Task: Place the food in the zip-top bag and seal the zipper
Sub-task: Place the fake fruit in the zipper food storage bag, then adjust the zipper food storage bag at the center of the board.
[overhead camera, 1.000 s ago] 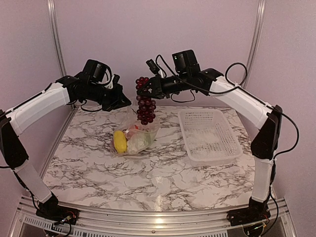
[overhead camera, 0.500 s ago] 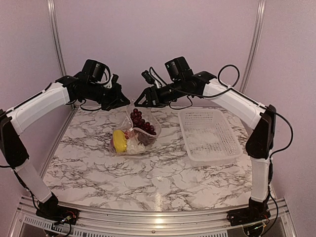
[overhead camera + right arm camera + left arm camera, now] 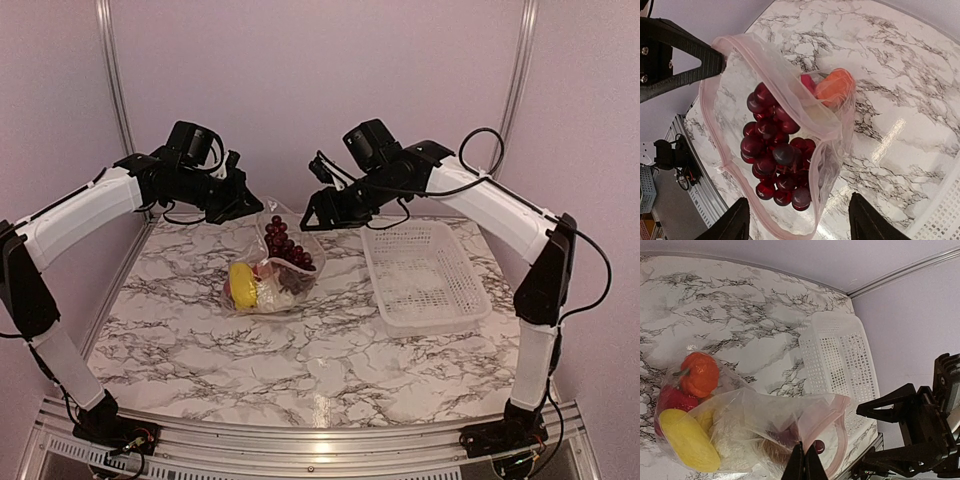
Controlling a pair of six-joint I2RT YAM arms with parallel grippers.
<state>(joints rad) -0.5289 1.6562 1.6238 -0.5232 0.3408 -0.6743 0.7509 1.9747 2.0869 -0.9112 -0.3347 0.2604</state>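
Your left gripper [image 3: 247,207] has its fingers pinched together on the mouth edge of the zip-top bag [image 3: 262,295], lifting the mouth while the bag's bottom rests on the marble table [image 3: 300,350]; your right gripper [image 3: 318,214] hangs just beside the mouth, fingers spread and empty; the purple grape bunch [image 3: 774,160] lies inside the bag with the orange fruit [image 3: 700,374] and the yellow piece [image 3: 241,283].

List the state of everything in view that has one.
zip-top bag: mouth open, rim held up
zipper: unsealed
grape bunch: inside the bag
left gripper: shut on the bag's rim
right gripper: open, holding nothing
basket: upright on the table
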